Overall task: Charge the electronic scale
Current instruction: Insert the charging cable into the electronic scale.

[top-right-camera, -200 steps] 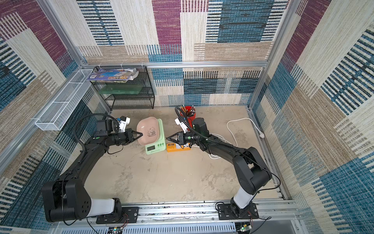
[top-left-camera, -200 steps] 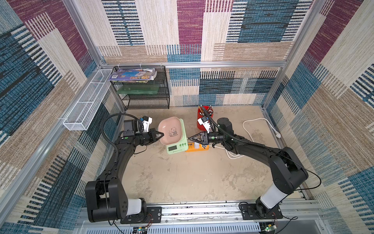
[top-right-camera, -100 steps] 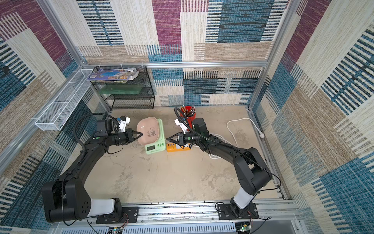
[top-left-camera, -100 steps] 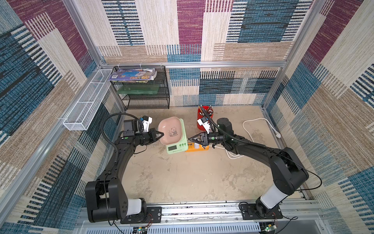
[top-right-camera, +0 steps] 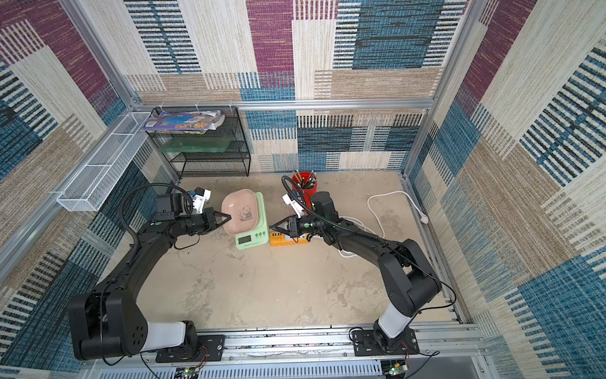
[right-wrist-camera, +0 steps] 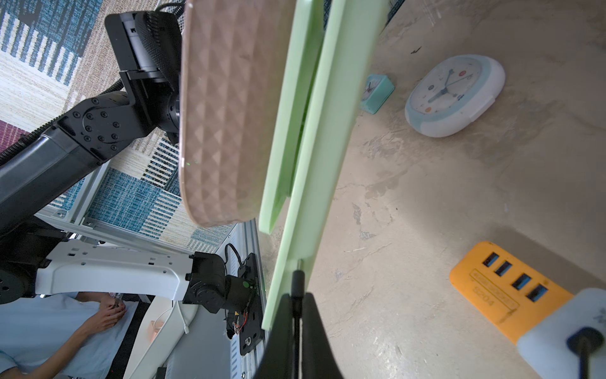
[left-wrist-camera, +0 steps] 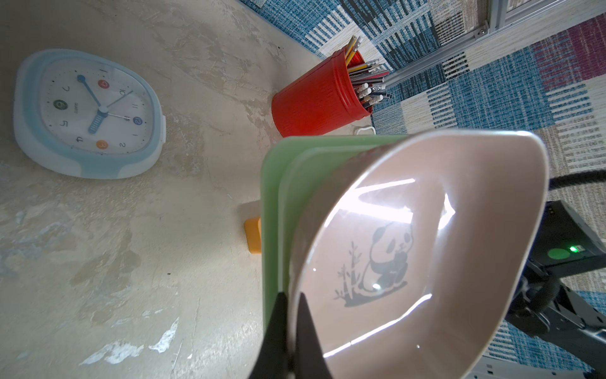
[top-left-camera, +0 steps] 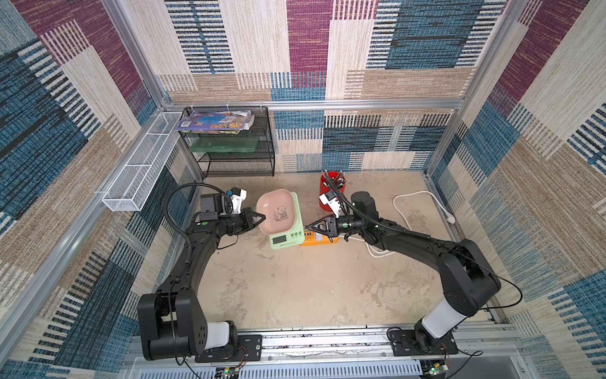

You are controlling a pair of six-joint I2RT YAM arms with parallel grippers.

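The electronic scale (top-left-camera: 286, 239) (top-right-camera: 252, 239) is mint green and carries a pink panda bowl (top-left-camera: 278, 210) (top-right-camera: 241, 211). It is held up in the air above the table. My left gripper (top-left-camera: 262, 217) (top-right-camera: 227, 216) (left-wrist-camera: 292, 295) is shut on the bowl's (left-wrist-camera: 410, 246) left rim, one finger inside and one outside. My right gripper (top-left-camera: 305, 226) (top-right-camera: 270, 226) (right-wrist-camera: 296, 295) is shut on a thin black plug (right-wrist-camera: 297, 279). The plug's tip meets the right side edge of the scale (right-wrist-camera: 328, 131). I cannot tell whether it is seated in a port.
An orange USB power strip (top-left-camera: 319, 239) (right-wrist-camera: 498, 288) lies right of the scale, a white adapter (right-wrist-camera: 564, 328) plugged in. Behind stand a red pencil cup (top-left-camera: 331, 192) (left-wrist-camera: 321, 101) and a black wire rack (top-left-camera: 232, 144). A white-blue clock (left-wrist-camera: 88, 115) and a teal clock (right-wrist-camera: 377, 93) lie left. A white cable (top-left-camera: 416, 200) loops right.
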